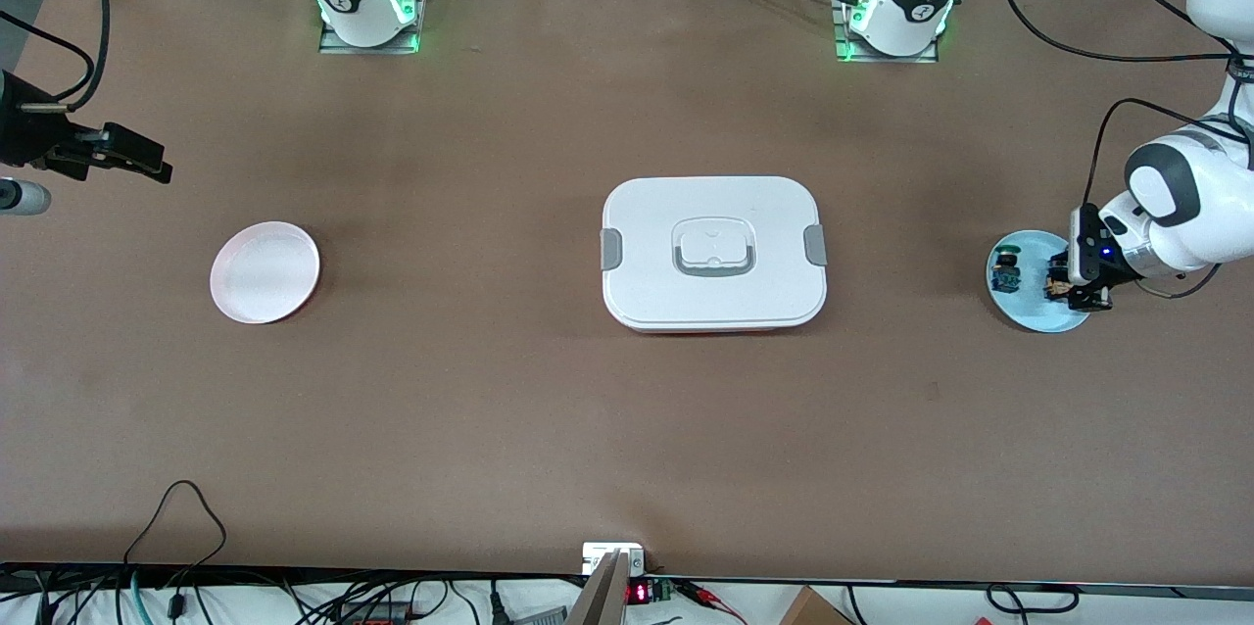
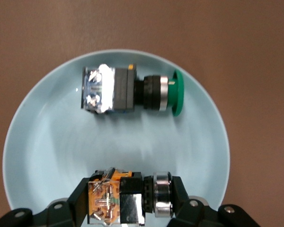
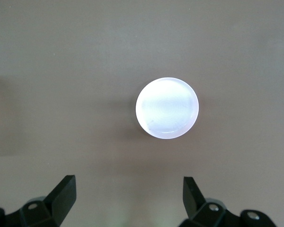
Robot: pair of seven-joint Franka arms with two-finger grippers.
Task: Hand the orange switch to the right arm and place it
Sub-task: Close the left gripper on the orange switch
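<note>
The orange switch (image 2: 114, 201) lies on its side on the light blue plate (image 2: 47, 151), at the left arm's end of the table. My left gripper (image 2: 130, 202) is shut on it, one finger against its orange body and the other against its silver head. In the front view the left gripper (image 1: 1066, 288) is down on the blue plate (image 1: 1029, 312), and only a bit of the orange switch (image 1: 1055, 289) shows between the fingers. My right gripper (image 3: 130, 189) hangs open and empty above the white-pink plate (image 3: 166, 108). It waits at the right arm's end (image 1: 147, 163).
A second switch (image 2: 125, 90) with a blue body and green head lies on the same blue plate, beside the held one (image 1: 1006, 270). A white lidded box (image 1: 713, 253) sits mid-table. The white-pink plate (image 1: 265, 272) lies toward the right arm's end.
</note>
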